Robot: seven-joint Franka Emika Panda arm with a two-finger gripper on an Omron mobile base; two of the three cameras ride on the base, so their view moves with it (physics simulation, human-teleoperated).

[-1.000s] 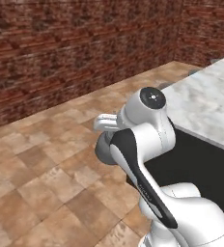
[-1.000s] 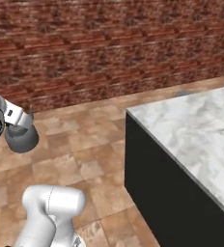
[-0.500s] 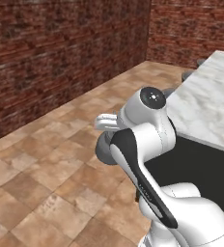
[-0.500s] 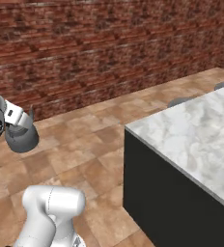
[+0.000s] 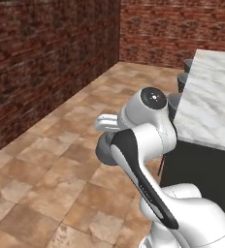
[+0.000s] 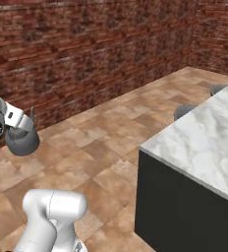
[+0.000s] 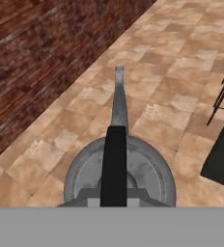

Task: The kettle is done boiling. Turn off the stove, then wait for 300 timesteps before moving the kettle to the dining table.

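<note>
Arm bent over base, elbow joint up high, forearm reaching forward and out, away from the base. Wrist turned out to robot's left, hand held level w/ the elbow, well off the floor. Gripper [image 6: 27, 125] closed on the kettle [image 6: 22, 140] by its top handle: the dark handle strip runs straight up btwn the fingertips in hand view, kettle body [image 7: 119, 173] hanging directly below them, spout pointing away from the fingers.

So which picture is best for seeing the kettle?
The hand view: the kettle sits right below the camera, showing its round grey top, dark handle and spout. The right base view shows it small at the left edge. The left base view shows just a grey bit behind the arm.
</note>
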